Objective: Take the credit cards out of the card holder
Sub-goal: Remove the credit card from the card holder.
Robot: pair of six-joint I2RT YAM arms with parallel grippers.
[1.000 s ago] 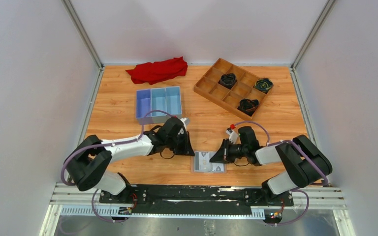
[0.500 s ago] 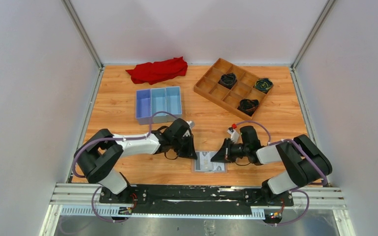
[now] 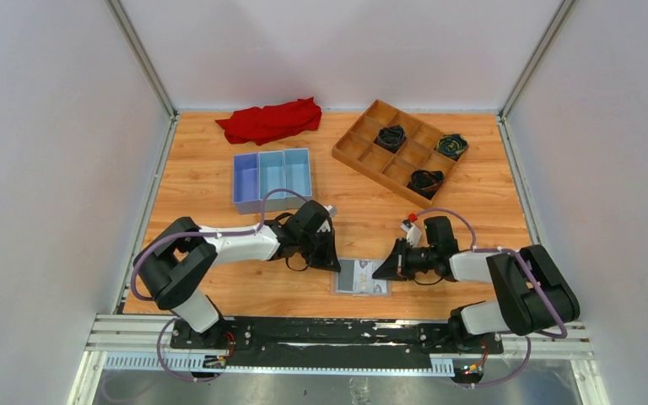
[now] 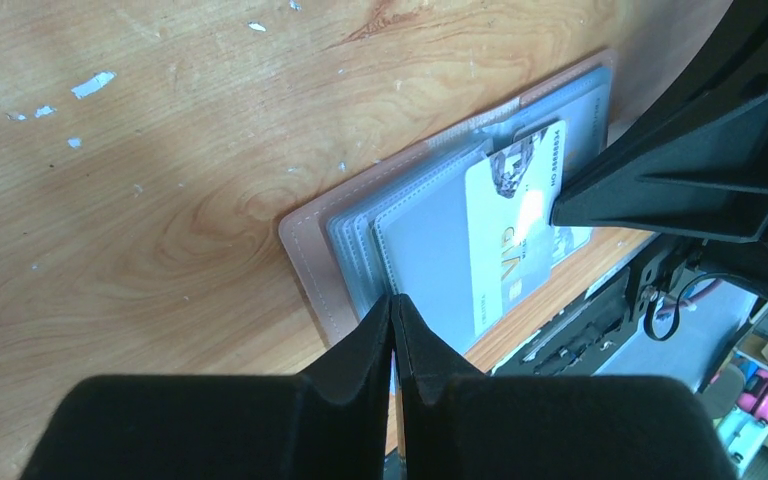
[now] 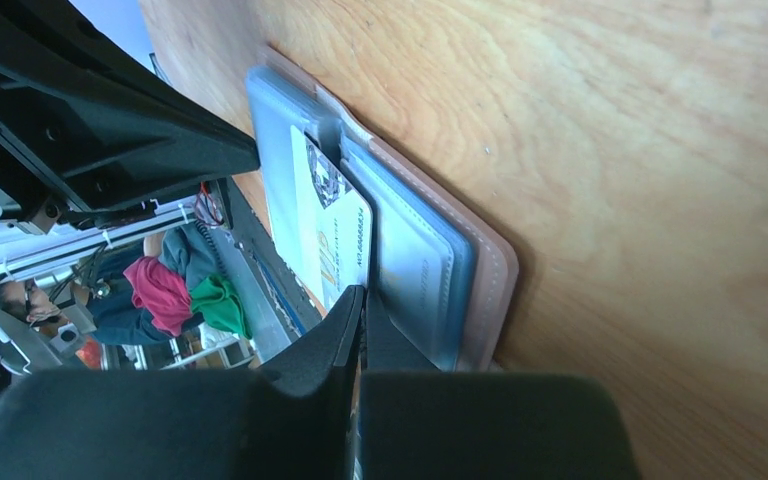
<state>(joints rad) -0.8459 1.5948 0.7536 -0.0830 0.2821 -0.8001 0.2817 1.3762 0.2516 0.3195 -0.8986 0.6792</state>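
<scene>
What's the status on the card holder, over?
Left gripper, right gripper shut, tips at open holder edges. Pale card askew on it, not yet out. Nothing in the way.

Back left of the light wooden counter (image 3: 489, 194): one crumpled red cloth (image 3: 270, 120), lying loose. In front of it, apart: one blue plastic three-compartment tray (image 3: 259, 173), all compartments bare. Back right: one wooden grid tray (image 3: 363, 143), set at an angle to the counter's edges. Three of its compartments each hold a dark coiled bundle (image 3: 391, 136), (image 3: 451, 146), (image 3: 425, 181); material cannot be told.
</scene>
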